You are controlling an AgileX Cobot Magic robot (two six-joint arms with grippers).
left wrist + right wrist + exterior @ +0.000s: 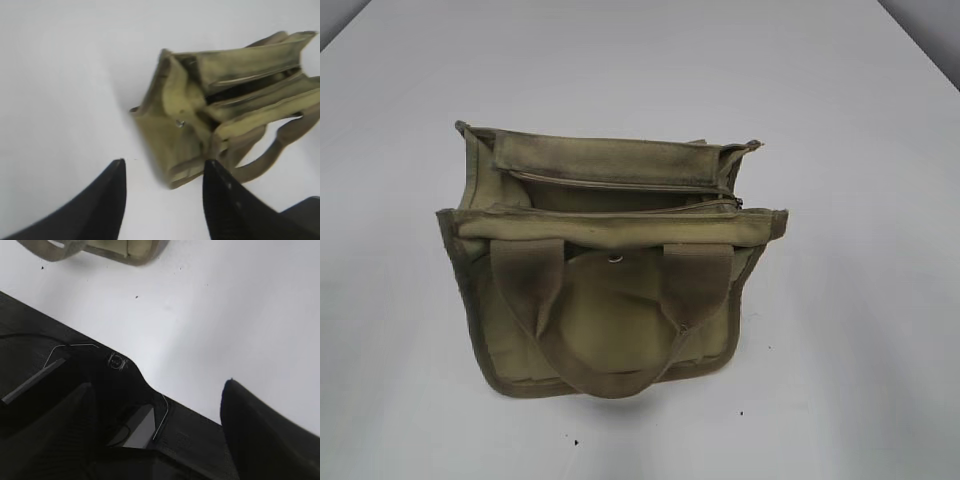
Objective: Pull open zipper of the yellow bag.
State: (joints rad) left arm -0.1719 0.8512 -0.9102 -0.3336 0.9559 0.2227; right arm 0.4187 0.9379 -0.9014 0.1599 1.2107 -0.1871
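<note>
The yellow bag [610, 320] stands upright in the middle of the white table, one handle [610, 375] hanging down its front below a round snap [616, 259]. Along the top, the zipper [620, 186] gapes with a dark slot between its two tapes. A small metal piece that looks like the pull sits at the right end [737, 203]. Neither arm shows in the exterior view. My left gripper [165, 162] is open and empty, short of the bag's [200, 115] end wall. My right gripper [159, 383] is open and empty, with only the bag's bottom edge [115, 250] at the top of its view.
The white table [860, 300] spreads on all sides of the bag, with a few small dark specks near the front. In the right wrist view a black robot base [60, 370] fills the lower left, beneath the gripper.
</note>
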